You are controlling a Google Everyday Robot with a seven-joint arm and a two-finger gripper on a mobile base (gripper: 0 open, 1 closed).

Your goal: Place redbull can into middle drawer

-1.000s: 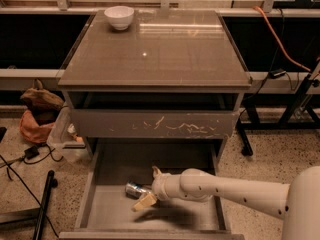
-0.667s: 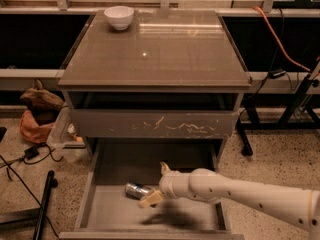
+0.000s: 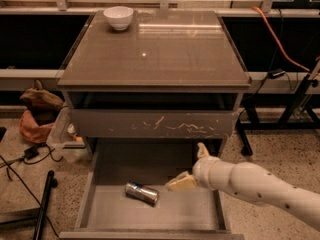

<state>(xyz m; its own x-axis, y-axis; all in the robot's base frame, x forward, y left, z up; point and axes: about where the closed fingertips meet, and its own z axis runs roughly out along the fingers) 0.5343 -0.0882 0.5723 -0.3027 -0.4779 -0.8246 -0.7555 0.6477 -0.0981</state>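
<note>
The redbull can [image 3: 141, 193], slim and silver, lies on its side on the floor of the open middle drawer [image 3: 165, 213], left of centre. My gripper [image 3: 186, 166] is over the drawer's right part, just right of the can and apart from it. It is open and empty: one pale finger [image 3: 181, 182] points left towards the can and the other sticks up by the drawer front above. My white arm [image 3: 260, 186] comes in from the lower right.
A white bowl [image 3: 119, 17] stands at the back left of the cabinet top [image 3: 155, 54]. The shut drawer front with pale scratches [image 3: 152, 124] hangs over the open drawer. Bags [image 3: 37, 111], cables and a black pole [image 3: 44, 204] lie on the floor at left.
My gripper has drawn back to the right and up. The can still lies on the drawer floor.
</note>
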